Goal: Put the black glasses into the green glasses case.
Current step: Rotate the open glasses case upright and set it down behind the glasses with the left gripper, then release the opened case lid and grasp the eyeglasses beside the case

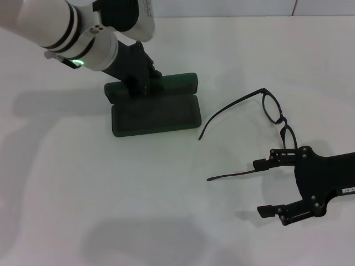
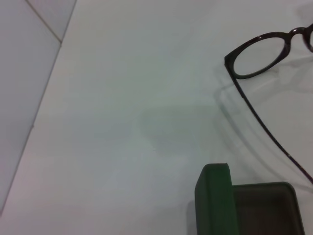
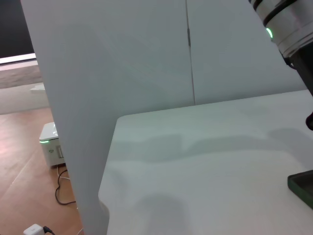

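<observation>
The green glasses case (image 1: pixel 155 115) lies open on the white table, its lid (image 1: pixel 178 83) standing up at the back. My left gripper (image 1: pixel 138 83) is down against the lid's left part. The left wrist view shows the lid's edge (image 2: pixel 214 200) and the dark lining (image 2: pixel 264 208). The black glasses (image 1: pixel 283 122) lie unfolded to the right of the case, temple arms pointing left, and one lens (image 2: pixel 257 55) shows in the left wrist view. My right gripper (image 1: pixel 262 187) is open at the lower right. Its upper finger (image 1: pixel 265 164) is beside the nearer temple arm (image 1: pixel 233 175).
The right wrist view shows the table's far edge, a white panel (image 3: pixel 98 98), a wooden floor with a small device (image 3: pixel 51 144), and a corner of the case (image 3: pixel 302 188). Bare table spreads in front of the case.
</observation>
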`<state>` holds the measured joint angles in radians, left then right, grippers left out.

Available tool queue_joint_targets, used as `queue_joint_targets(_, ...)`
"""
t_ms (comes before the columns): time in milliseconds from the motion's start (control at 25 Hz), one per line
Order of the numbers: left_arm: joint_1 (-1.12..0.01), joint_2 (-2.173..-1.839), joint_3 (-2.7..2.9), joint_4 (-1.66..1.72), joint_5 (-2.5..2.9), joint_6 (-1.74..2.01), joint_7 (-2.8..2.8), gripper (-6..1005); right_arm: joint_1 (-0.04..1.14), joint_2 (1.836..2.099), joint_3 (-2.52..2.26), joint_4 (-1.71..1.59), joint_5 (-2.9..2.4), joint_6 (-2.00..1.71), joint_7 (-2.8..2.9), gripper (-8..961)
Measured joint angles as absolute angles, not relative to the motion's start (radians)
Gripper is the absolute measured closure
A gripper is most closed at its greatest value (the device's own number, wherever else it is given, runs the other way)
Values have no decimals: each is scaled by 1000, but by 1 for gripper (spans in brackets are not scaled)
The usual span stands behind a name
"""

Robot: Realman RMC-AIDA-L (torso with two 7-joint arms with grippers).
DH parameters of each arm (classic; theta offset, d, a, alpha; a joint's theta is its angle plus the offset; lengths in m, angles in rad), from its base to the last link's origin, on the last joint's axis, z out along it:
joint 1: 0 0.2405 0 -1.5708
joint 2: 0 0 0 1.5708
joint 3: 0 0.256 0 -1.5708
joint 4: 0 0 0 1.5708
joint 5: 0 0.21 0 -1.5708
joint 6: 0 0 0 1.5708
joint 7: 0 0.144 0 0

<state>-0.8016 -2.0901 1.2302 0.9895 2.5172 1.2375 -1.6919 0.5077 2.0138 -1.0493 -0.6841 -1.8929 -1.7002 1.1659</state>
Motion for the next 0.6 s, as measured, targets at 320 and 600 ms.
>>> queue_joint_targets(320,-788,-2090,1272,999,2511,1228,-1692,760,500,2014,-1049,-684,-1893,-1696,1165,99)
queue_joint_targets(600,-711,-2095,1312,1077,2463,1173,-1696,742,496,2014,-1046,-684,-1892,-1699,1165,99)
